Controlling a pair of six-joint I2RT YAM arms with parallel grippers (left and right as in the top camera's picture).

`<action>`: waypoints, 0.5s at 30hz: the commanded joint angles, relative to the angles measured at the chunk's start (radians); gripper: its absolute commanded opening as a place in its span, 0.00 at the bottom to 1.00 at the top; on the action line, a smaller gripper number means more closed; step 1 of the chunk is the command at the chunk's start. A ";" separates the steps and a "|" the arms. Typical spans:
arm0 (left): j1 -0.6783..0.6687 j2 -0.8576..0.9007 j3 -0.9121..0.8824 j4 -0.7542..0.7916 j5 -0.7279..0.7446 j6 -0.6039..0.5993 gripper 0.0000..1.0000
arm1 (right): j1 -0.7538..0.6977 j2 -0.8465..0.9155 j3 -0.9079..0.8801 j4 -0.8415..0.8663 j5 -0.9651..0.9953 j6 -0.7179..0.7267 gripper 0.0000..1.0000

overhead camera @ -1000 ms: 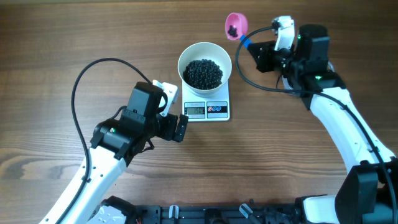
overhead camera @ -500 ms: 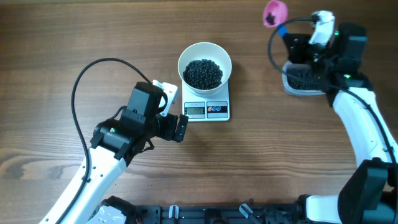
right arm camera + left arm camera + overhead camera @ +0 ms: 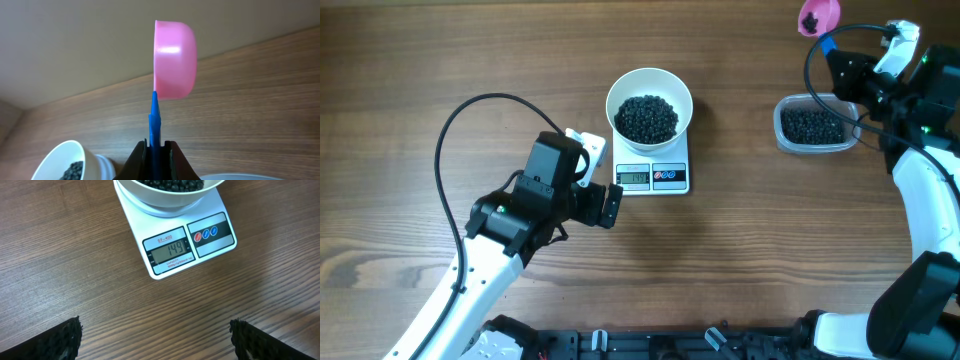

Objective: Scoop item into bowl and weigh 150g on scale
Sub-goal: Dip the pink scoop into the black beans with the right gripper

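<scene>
White bowl (image 3: pixel 165 199) lies ahead of left fingers (image 3: pixel 57 341).

White bowl (image 3: pixel 649 100) of black beads (image 3: pixel 646 118) sits on the scale (image 3: pixel 654 176) reading 149

White bowl (image 3: pixel 612 100) of black beads (image 3: pixel 646 118) sits on the scale (image 3: pixel 653 178). Right gripper (image 3: pixel 837 55) pinches the pink scoop (image 3: pixel 819 15) beyond the clear tub (image 3: pixel 782 130); left gripper (image 3: pixel 611 207) hovers near the scale.

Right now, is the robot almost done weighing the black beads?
Nearly. The round white bowl sits on the flat white scale with tiny black beads heaped inside; its display reads 149. The right end effector holds the pink scoop by its blue handle, near the clear plastic tub. Left: probably a tiny top-up.
</scene>
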 commanded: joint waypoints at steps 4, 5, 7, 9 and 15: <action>0.005 0.004 -0.005 0.003 -0.005 0.013 1.00 | -0.002 -0.027 0.003 0.010 -0.067 0.002 0.04; 0.005 0.004 -0.005 0.003 -0.005 0.013 1.00 | -0.002 -0.027 0.003 0.013 -0.067 0.002 0.04; 0.005 0.004 -0.005 0.003 -0.005 0.013 1.00 | -0.002 -0.027 0.003 0.017 -0.067 0.002 0.04; 0.005 0.004 -0.005 0.003 -0.005 0.013 1.00 | -0.002 -0.027 0.003 0.024 -0.050 0.005 0.04; 0.005 0.004 -0.005 0.003 -0.005 0.013 1.00 | -0.002 -0.027 0.003 0.052 -0.040 0.104 0.04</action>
